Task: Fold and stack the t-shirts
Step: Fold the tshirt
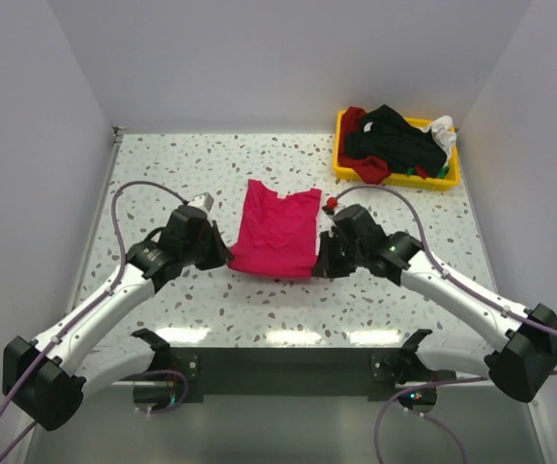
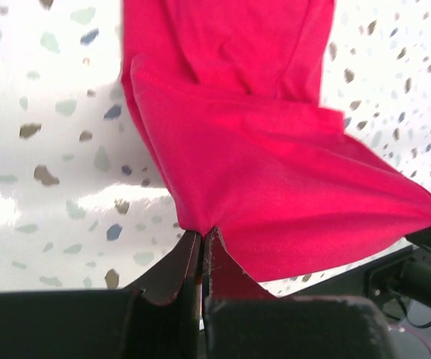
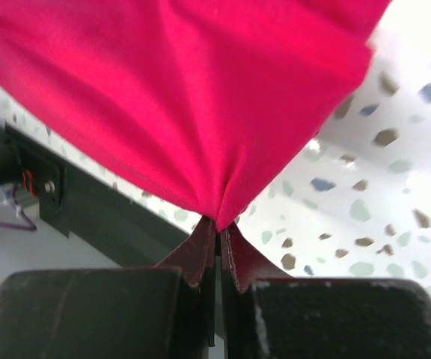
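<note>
A crimson-pink t-shirt (image 1: pixel 277 232) lies lengthwise on the speckled table between my two arms, its near hem lifted. My left gripper (image 1: pixel 226 259) is shut on the shirt's near left corner; the left wrist view shows the cloth (image 2: pixel 275 172) pinched at the fingertips (image 2: pixel 189 250). My right gripper (image 1: pixel 319 267) is shut on the near right corner; the right wrist view shows the cloth (image 3: pixel 185 97) bunched between the fingertips (image 3: pixel 200 247). Black, dark red, white and green shirts (image 1: pixel 395 145) are piled in the bin at the far right.
A yellow plastic bin (image 1: pixel 455 169) stands at the far right corner of the table. White walls enclose the table on the left, back and right. The dark table edge (image 1: pixel 278 362) with both arm bases runs along the near side.
</note>
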